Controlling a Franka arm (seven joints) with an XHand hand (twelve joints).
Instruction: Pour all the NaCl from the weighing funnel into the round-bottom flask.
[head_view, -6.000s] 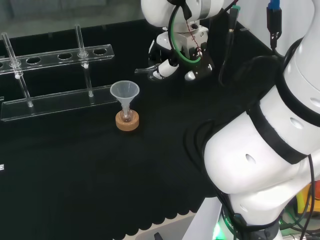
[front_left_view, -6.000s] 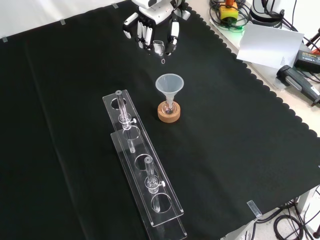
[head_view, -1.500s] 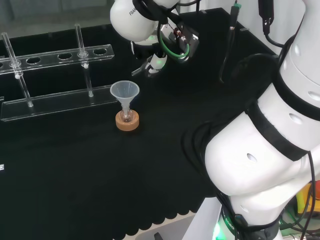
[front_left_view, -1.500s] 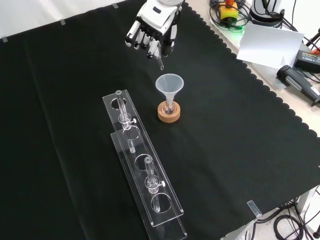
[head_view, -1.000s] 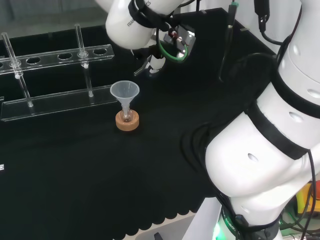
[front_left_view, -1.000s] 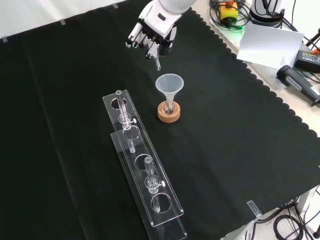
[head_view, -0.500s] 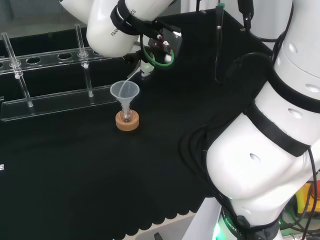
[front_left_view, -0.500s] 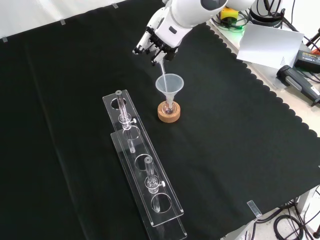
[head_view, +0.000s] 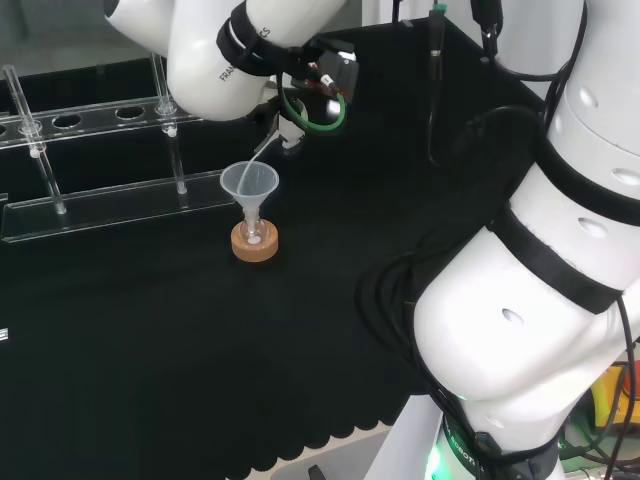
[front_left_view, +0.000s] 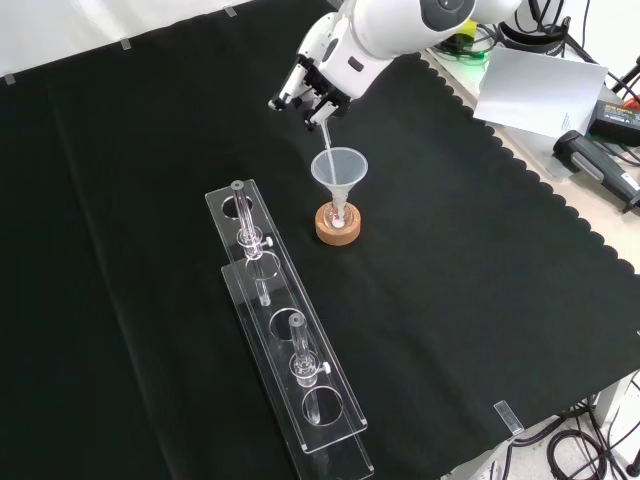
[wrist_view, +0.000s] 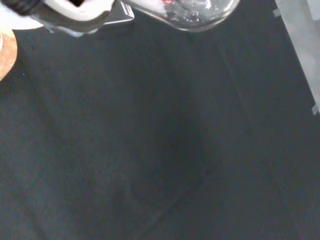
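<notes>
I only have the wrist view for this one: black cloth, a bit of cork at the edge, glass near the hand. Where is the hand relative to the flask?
Observer: In the front view the hand is above and behind the funnel, which sits in the flask on its cork ring.
Operator: Is it holding the weighing funnel?
Observer: Yes, it is curled round it. The weighing funnel tilts down with its tip at the funnel's mouth.
Operator: Any salt in the flask?
Observer: The head view shows white at the flask's bottom.
</notes>
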